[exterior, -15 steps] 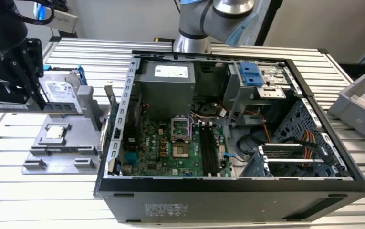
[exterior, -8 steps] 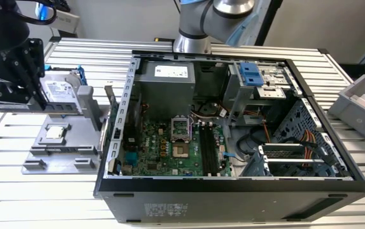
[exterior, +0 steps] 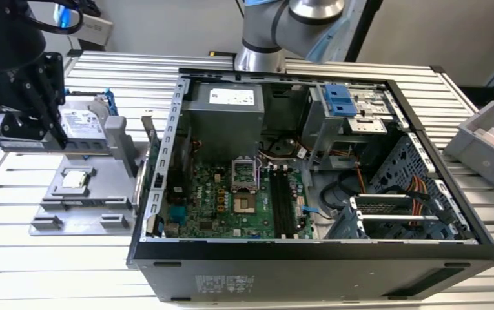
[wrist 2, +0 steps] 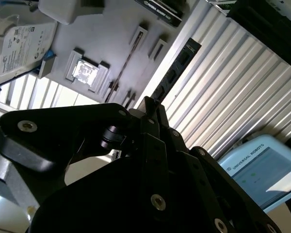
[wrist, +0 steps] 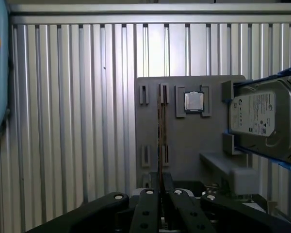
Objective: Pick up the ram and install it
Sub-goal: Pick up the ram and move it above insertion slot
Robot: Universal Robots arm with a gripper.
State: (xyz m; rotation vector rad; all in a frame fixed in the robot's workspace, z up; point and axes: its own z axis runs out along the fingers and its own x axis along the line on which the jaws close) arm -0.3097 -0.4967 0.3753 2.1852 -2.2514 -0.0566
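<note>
One grip: end effector [wrist: 161, 182] clamped on the ram [wrist: 161, 131], edge-on.
Care: probably keep it vertical, square over the gray holder [wrist: 194, 141], no twisting.

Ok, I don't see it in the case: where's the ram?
The ram is clamped by the gripper over the gray tray holding the processor chip and hard drive, to the exterior view's left of the computer case.
</note>
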